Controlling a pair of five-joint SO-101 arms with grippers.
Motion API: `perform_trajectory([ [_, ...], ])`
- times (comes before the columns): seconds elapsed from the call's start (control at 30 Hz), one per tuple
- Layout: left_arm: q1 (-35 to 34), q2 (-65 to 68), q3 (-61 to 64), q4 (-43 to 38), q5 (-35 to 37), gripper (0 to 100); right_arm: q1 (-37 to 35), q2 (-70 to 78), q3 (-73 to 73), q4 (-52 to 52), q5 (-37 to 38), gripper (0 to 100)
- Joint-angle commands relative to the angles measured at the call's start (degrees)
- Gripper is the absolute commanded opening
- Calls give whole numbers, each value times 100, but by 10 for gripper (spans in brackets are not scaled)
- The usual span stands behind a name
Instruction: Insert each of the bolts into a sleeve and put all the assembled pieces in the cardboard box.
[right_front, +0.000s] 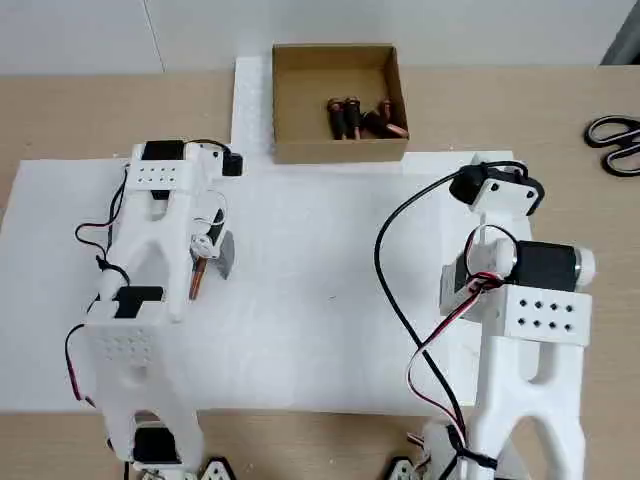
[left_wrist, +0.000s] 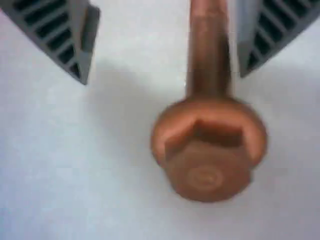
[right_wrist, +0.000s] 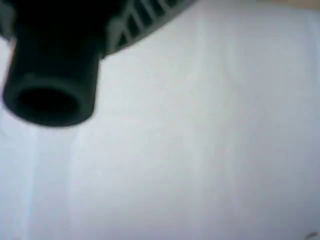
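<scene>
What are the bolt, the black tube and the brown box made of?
The bolt looks like metal, with a coppery, dull shine. The black tube seems to be plastic or rubber: matte and smooth, with no glint. The box looks like cardboard: plain brown with thin, flat walls.

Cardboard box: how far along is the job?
Done: several assembled pieces lie in the cardboard box. In hand: a bolt sits between the fingers of the open left hand; the right hand holds a black sleeve. Left: join these two and box them.
</scene>
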Motion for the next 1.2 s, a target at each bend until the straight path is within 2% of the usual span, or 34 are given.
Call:
perform_trajectory([
  [0.0, -97, -53, -207, 158, -53, 188, 48, -180, -220, 75, 62, 2],
  [0.13, -97, -62, -207, 158, -633, 187, 48, -180, -220, 75, 62, 2],
  [0.33, -79, -273, -268, 158, -545, 177, 48, -180, -220, 75, 62, 2],
  [0.53, -18, -765, -268, 123, -1011, 134, 48, -180, -211, 57, 62, 2],
  [0.77, 141, -1029, -242, -176, -1046, 134, 48, -189, 97, 22, 53, 2],
  [1.17, 229, -475, -259, -457, -949, 134, 48, -189, 105, -101, 53, 2],
])
